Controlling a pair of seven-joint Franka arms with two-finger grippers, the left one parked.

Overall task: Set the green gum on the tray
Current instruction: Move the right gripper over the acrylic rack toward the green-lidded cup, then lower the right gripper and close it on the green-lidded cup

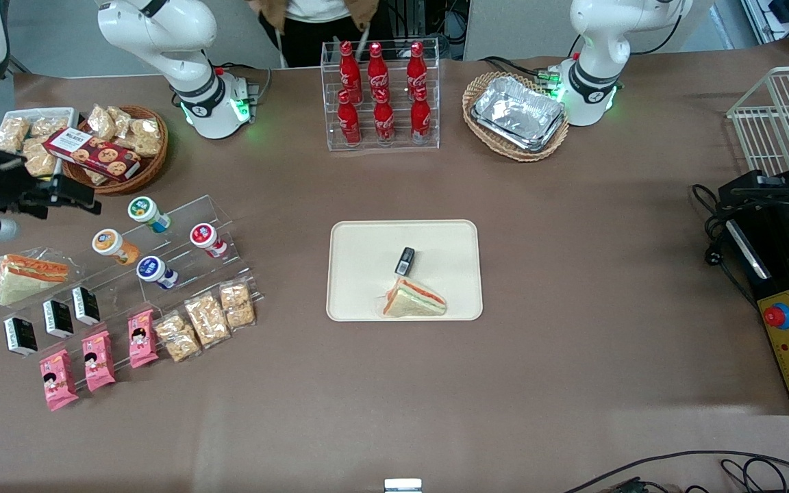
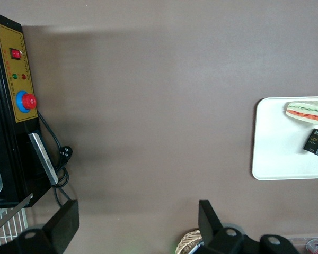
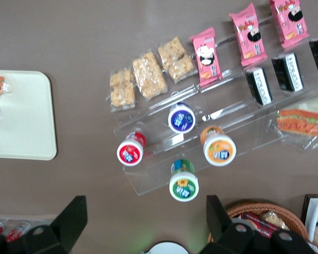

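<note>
Gripper [image 3: 143, 222] is hanging w/ fingers spread wide, holding nothing, above the clear tiered rack [image 1: 161, 253] at mid-left of the front frame. Green gum [image 3: 183, 183] is lying on the rack's upper step, lid facing up toward the wrist cam, nearly between the fingers. Tray [image 1: 353, 274] is sitting at frame center, well apart.

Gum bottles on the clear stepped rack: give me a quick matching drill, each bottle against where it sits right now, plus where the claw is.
Things:
1. green gum
2. orange-lidded bottle
3. blue-lidded bottle
4. claw

Places:
A. on the rack, nearest the front camera of the bottles
B. open, high above the rack, over the green gum
C. top step, closest to the wicker basket
D. top step, beside the wrapped sandwich

Pairs: 1-C, 2-D, 3-A, 4-B. The tray holds no gum yet.
</note>
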